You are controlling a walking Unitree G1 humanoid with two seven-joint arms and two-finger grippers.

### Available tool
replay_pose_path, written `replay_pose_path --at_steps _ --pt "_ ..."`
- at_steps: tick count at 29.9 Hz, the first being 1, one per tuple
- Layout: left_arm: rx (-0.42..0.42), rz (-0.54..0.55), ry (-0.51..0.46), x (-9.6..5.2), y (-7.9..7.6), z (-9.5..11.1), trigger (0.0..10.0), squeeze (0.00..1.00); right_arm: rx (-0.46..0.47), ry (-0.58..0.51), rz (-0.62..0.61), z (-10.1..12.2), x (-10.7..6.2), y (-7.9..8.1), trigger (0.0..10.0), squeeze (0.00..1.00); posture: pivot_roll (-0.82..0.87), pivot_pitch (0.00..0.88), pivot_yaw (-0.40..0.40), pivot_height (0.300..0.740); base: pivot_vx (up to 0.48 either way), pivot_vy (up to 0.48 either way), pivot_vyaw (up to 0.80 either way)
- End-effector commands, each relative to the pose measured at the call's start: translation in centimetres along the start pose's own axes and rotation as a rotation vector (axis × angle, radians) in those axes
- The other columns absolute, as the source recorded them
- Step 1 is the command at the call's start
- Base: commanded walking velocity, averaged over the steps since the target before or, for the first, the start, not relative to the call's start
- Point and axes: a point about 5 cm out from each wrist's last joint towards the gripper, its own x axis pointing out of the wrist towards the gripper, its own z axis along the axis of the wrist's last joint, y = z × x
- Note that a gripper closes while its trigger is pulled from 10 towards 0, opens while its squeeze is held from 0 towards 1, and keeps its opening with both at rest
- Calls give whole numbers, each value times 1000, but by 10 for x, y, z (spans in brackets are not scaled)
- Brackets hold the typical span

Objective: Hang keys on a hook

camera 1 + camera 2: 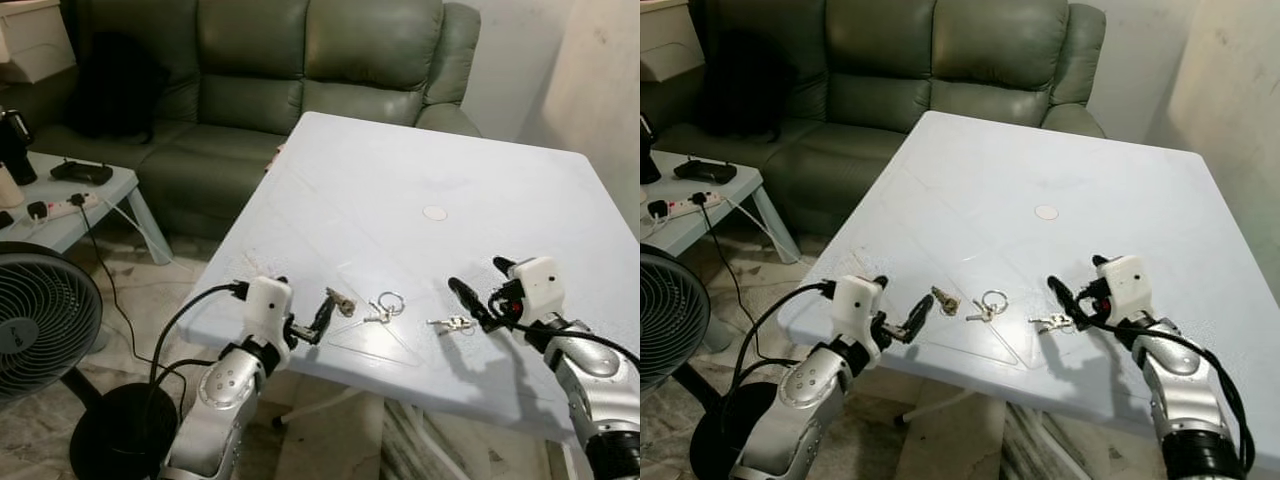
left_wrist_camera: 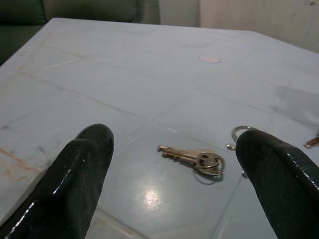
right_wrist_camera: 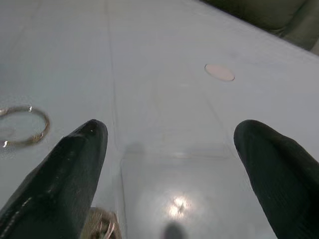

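Tabletop (image 1: 400, 180): both tools spread, seemingly empty, flanking keys (image 1: 383, 308).

Pale blue table (image 1: 400, 190), green sofa (image 1: 250, 80)

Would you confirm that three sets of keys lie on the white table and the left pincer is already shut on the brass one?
Not quite: the left pincer is open, and the brass key lies free on the white table, as the left wrist view shows. The three sets are right, counting the ringed keys and the small keys.
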Motion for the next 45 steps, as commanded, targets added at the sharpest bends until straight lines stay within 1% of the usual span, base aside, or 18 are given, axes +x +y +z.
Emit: replay_pose_path --at_steps 1,4,7,19,20,24,25,26,28,29,32,34,35,36,37,42,43,45 --pt "31 -19 -25 2 -4 6 10000 0 -35 7 41 3 1 -3 10000 0 11 0 -33 740 0 0 0" --pt "36 -24 -25 2 -7 6 10000 0 -63 22 59 1 -2 -7 10000 0 11 0 -33 740 0 0 0" --pt "31 -27 -23 2 -8 6 10000 0 -51 29 103 -2 -5 -8 10000 0 -8 0 -28 740 0 0 0" --pt "33 -27 -27 2 -7 6 10000 0 59 60 167 -13 -21 -24 10000 0 -16 0 -21 740 0 0 0" --pt "34 -26 -27 2 -7 6 10000 0 35 66 181 -14 -24 -23 10000 0 -17 0 -21 740 0 0 0" --pt "30 -24 -29 3 -7 6 10000 0 35 72 209 -16 -26 -23 10000 0 -16 0 -23 740 0 0 0" --pt "28 -21 -30 3 -6 7 10000 0 28 77 197 -16 -26 -24 9373 0 -16 0 -23 740 0 0 0" --pt "27 -18 -31 3 -6 7 10000 0 30 86 203 -17 -27 -24 7725 0 -15 0 -24 740 0 0 0" --pt "27 -16 -31 3 -6 7 10000 0 14 94 207 -19 -28 -24 7765 0 -14 0 -24 740 0 0 0" --pt "28 -14 -31 3 -6 7 10000 0 12 94 224 -20 -28 -23 4667 0 -13 0 -25 740 0 0 0" --pt "28 -11 -31 4 -6 7 10000 0 -7 101 254 -22 -29 -20 4549 0 -8 0 -27 740 0 0 0" --pt "27 -5 -31 3 -5 7 10000 0 -18 106 260 -23 -29 -18 3765 0 -8 0 -27 740 0 0 0" --pt "26 -1 -31 3 -4 7 10000 0 -21 107 262 -23 -29 -17 3765 0 -8 0 -27 740 0 0 0" --pt "25 1 -31 3 -3 8 10000 0 -23 108 265 -24 -28 -15 3333 0 -8 0 -27 740 0 0 0" --pt "25 3 -31 3 -3 8 10000 0 -28 109 267 -26 -27 -13 2078 0 -8 0 -27 740 0 0 0" --pt "24 5 -31 3 -2 8 10000 0 -31 106 265 -28 -25 -9 2314 0 -1 0 -23 740 0 0 0" --pt "23 5 -32 3 -2 8 10000 0 -35 109 263 -29 -24 -7 1608 0 0 0 -22 740 0 0 0" --pt "22 5 -31 3 -2 9 10000 0 -39 113 257 -30 -24 -7 1373 0 0 0 -22 740 0 0 0"
